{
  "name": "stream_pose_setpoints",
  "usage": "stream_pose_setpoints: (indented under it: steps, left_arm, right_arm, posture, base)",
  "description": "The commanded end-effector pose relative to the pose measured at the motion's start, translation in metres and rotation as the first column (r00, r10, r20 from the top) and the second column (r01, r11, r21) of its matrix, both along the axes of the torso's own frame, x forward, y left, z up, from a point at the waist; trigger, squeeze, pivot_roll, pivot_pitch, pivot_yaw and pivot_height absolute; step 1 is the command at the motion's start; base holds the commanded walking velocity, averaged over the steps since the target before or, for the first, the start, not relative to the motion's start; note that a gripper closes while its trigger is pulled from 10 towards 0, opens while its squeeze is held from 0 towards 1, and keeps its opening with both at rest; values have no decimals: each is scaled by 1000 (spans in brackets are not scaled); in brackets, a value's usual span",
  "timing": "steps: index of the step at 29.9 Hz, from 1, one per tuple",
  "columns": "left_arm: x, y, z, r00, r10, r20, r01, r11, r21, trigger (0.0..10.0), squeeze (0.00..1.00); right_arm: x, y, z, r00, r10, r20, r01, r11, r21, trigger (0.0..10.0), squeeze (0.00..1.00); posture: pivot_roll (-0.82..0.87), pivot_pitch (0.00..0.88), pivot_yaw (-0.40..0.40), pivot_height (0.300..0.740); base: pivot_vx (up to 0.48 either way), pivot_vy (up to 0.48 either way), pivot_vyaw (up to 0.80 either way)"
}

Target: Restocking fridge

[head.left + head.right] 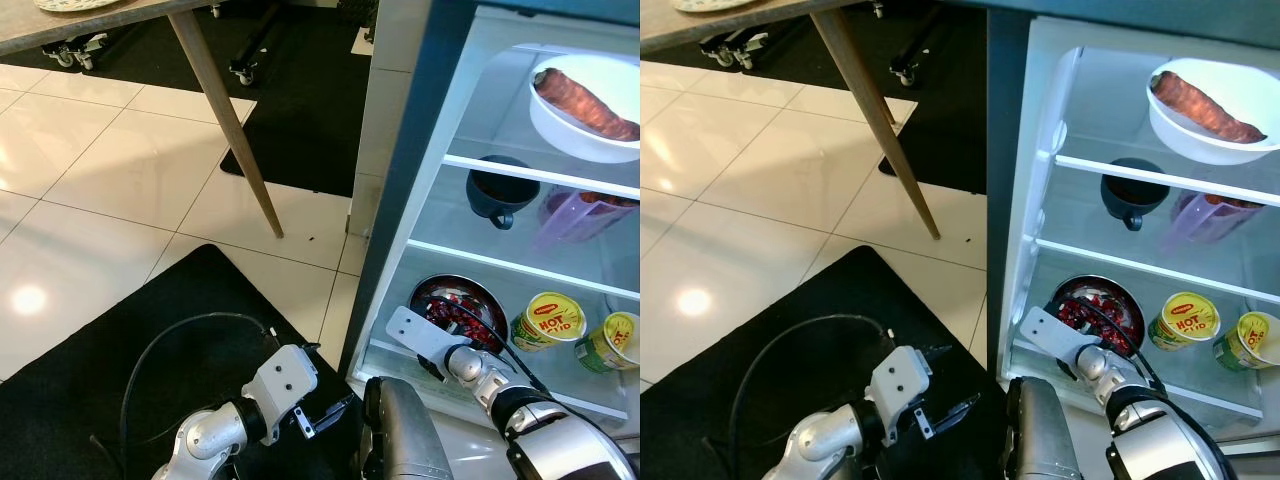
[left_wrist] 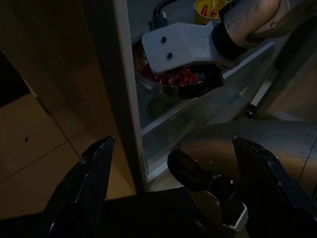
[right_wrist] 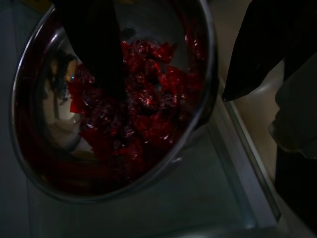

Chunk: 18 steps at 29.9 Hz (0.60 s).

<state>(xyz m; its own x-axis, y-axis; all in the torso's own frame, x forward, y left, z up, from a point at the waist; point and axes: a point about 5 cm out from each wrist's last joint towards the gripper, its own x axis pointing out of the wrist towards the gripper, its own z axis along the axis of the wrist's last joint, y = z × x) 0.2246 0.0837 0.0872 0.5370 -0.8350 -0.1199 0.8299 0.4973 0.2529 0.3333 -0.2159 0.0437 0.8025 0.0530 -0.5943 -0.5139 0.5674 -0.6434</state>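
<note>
The fridge (image 1: 400, 200) stands open in front of me on the right. On its bottom glass shelf (image 1: 480, 375) sits a steel bowl (image 1: 458, 305) of red pieces (image 3: 143, 104). My right gripper (image 3: 171, 94) is open and straddles the bowl's rim (image 3: 210, 74): one black finger (image 3: 94, 44) hangs inside over the red pieces, the other finger (image 3: 267, 49) stands outside, apart from the rim. My left gripper (image 1: 325, 410) is held low over the black mat (image 1: 150, 330), open with nothing between its fingers (image 2: 94, 188).
Two yellow cups (image 1: 547, 320) (image 1: 612, 342) stand right of the bowl. The middle shelf holds a dark blue cup (image 1: 500, 188) and a purple jug (image 1: 575, 215); a white bowl (image 1: 590, 105) sits above. A slanted wooden table leg (image 1: 230, 120) rises at the left.
</note>
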Motion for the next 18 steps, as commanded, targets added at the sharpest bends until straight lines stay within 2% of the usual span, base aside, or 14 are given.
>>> stream_pose_setpoints:
  steps: [1, 3, 7, 10, 11, 13, 14, 15, 16, 17, 18]
  left_arm:
    - [-3, 2, -7, 1000, -3, -30, 4, 1000, 22, 10000, 0]
    - [-3, 2, -7, 1000, -3, -29, 3, 1000, 22, 10000, 0]
    - [0, 0, -6, 1000, -2, -23, 2, 1000, 18, 10000, 0]
    - [0, 0, -6, 1000, -2, -22, 2, 1000, 18, 10000, 0]
    - [1, -1, -6, 1000, -3, -21, 4, 1000, 16, 10000, 0]
    - [1, -2, -7, 1000, -5, -21, 6, 1000, 15, 10000, 0]
    - [1, -2, -7, 1000, -5, -21, 6, 1000, 15, 10000, 0]
    - [1, -2, -7, 1000, -5, -21, 6, 1000, 15, 10000, 0]
    - [1, -2, -7, 1000, -5, -21, 5, 1000, 15, 10000, 0]
    - [1, -3, -7, 1000, -5, -21, 5, 1000, 15, 10000, 0]
    - [1, -3, -7, 1000, -5, -21, 5, 1000, 15, 10000, 0]
  right_arm:
    - [-2, -4, 1, 999, 18, -27, -16, 998, 59, 10000, 0]
    - [-2, -6, 2, 999, 20, -32, -18, 998, 67, 10000, 0]
    - [-9, -16, 4, 989, 90, -121, -65, 978, 198, 10000, 0]
    - [-11, -18, 4, 985, 105, -134, -73, 972, 225, 10000, 0]
    - [-16, -26, 6, 977, 131, -169, -74, 948, 308, 10000, 0]
    - [-22, -35, 8, 967, 159, -197, -75, 923, 376, 10000, 0]
    - [-22, -35, 8, 967, 159, -197, -75, 923, 376, 10000, 0]
    - [-23, -37, 9, 966, 161, -200, -74, 921, 383, 9255, 0]
    - [-24, -40, 9, 965, 162, -206, -69, 914, 399, 7529, 0]
    - [-26, -42, 10, 963, 169, -211, -69, 909, 411, 4784, 0]
    - [-26, -42, 10, 963, 169, -211, -69, 909, 411, 4784, 0]
  posture:
    - [57, 318, 17, 431]
    - [53, 313, 14, 431]
    - [47, 306, 10, 431]
    - [47, 306, 10, 431]
    - [45, 303, 8, 431]
    - [39, 298, 7, 431]
    - [39, 298, 7, 431]
    - [37, 296, 7, 431]
    - [35, 292, 7, 431]
    - [34, 287, 6, 431]
    - [34, 287, 6, 431]
  base:
    - [0, 0, 0]
    - [0, 0, 0]
    - [0, 0, 0]
    - [0, 0, 0]
    - [0, 0, 0]
    - [0, 0, 0]
    - [0, 0, 0]
    - [0, 0, 0]
    - [0, 0, 0]
    - [0, 0, 0]
    - [0, 0, 0]
